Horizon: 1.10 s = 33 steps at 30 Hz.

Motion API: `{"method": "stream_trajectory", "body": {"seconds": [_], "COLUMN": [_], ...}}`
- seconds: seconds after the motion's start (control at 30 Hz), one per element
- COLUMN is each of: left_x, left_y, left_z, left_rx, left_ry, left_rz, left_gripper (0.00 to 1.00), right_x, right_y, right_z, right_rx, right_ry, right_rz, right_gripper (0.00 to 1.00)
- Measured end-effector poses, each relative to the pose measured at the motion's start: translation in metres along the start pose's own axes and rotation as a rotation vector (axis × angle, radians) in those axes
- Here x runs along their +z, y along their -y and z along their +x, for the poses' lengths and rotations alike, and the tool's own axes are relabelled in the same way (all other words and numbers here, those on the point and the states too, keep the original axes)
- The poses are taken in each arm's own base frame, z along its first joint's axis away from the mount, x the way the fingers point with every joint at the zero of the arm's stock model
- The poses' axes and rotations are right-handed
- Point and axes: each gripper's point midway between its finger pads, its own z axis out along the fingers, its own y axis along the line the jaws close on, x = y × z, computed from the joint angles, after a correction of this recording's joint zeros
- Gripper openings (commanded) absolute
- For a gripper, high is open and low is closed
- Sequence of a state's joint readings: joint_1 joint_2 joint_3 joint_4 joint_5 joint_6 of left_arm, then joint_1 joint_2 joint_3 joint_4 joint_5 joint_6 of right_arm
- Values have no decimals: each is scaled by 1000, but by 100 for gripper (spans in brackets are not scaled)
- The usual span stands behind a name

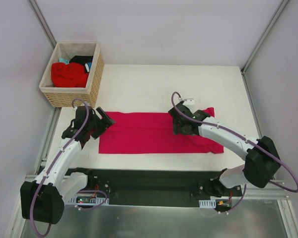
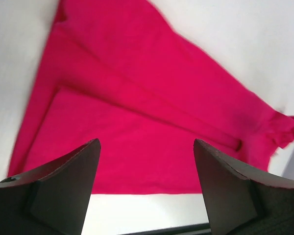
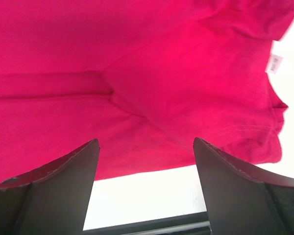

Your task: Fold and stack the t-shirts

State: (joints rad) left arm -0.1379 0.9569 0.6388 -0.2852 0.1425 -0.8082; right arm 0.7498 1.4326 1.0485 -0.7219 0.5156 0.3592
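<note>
A large crimson-pink t-shirt (image 1: pixel 149 133) lies on the white table, folded into a long band. My left gripper (image 1: pixel 103 125) hovers open over its left end. In the left wrist view the shirt (image 2: pixel 137 112) fills the frame beyond the open gripper (image 2: pixel 146 142), which holds nothing. My right gripper (image 1: pixel 180 126) stands open above the band's right part. In the right wrist view the cloth (image 3: pixel 137 73) shows a fold seam and a small white label (image 3: pixel 274 63), and the gripper (image 3: pixel 146 142) is empty. More t-shirts sit in the basket: bright red (image 1: pixel 68 74), black (image 1: pixel 82 60), teal (image 1: pixel 63 60).
The woven wicker basket (image 1: pixel 74 96) stands at the table's back left corner, just behind my left gripper. The table's near edge meets a black rail (image 1: pixel 154 181) between the arm bases. Metal frame posts (image 1: pixel 42 22) rise at the back corners.
</note>
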Motion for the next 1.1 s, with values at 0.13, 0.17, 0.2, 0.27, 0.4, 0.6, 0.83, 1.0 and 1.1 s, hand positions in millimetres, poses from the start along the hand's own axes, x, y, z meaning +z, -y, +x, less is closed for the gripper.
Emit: {"method": "stream_trajectory", "body": {"seconds": [0.13, 0.17, 0.2, 0.27, 0.4, 0.6, 0.83, 1.0, 1.1], "left_x": [3, 5, 7, 12, 26, 48, 64, 67, 68], "left_y": [-30, -34, -36, -41, -46, -51, -62, -62, -60], "left_z": [8, 7, 6, 2, -9, -25, -29, -36, -43], "left_rx": [-10, -10, -10, -8, -5, -17, -52, -64, -61], "left_ry": [12, 19, 23, 25, 32, 50, 62, 89, 111], "left_rz": [-103, -123, -137, -178, -254, -335, -406, -425, -431], "left_gripper": [77, 77, 77, 77, 76, 67, 44, 23, 21], "right_x": [-11, -13, -14, -15, -17, -20, -17, -13, -11], "right_y": [-16, -18, -20, -21, -20, -15, -8, -3, -2], "right_z": [-1, -1, -2, -3, -5, -7, -2, 5, 6], "right_rx": [-37, -41, -45, -46, -51, -44, -50, -60, -64], "right_ry": [37, 43, 48, 55, 62, 85, 90, 80, 78], "right_rz": [-59, -67, -73, -79, -82, -80, -55, -37, -31], "right_gripper": [81, 81, 81, 82, 81, 81, 81, 82, 82]}}
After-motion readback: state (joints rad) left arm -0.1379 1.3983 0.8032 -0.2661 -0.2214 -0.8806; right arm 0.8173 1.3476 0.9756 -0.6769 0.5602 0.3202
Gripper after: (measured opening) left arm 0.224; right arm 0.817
